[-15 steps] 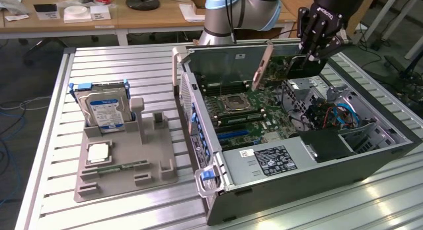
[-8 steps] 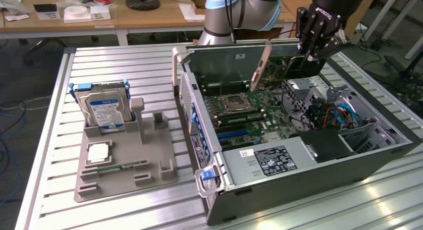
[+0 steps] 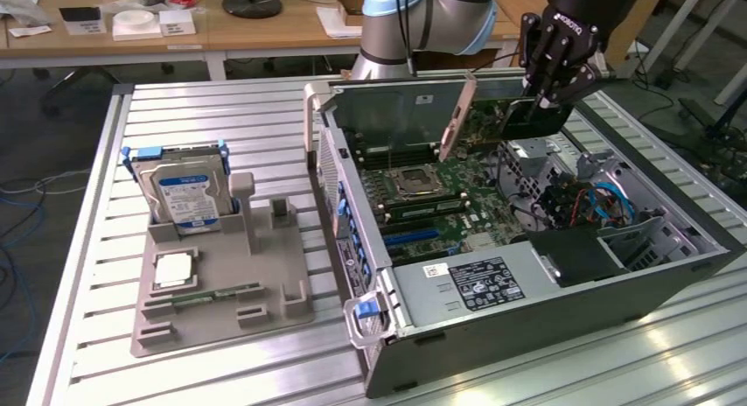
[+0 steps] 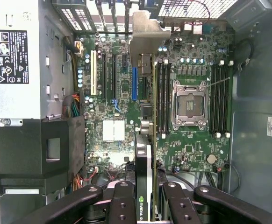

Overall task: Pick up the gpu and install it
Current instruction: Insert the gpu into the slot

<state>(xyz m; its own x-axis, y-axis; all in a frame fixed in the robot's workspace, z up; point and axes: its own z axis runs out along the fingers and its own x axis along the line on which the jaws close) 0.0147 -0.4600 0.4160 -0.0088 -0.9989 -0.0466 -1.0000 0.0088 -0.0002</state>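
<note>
The claw (image 3: 544, 100) is clamped on the gpu (image 3: 527, 126), holding it up on its edge in the air over the green board (image 3: 456, 196) inside the open computer case (image 3: 653, 275) on the counter (image 3: 210, 108).

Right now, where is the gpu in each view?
Exterior view: the gpu is held by the gripper above the far end of the open computer case, toward the exterior view's right.
Wrist view: the gpu is seen edge-on over the motherboard.
Shared landmark: the CPU socket.
</note>
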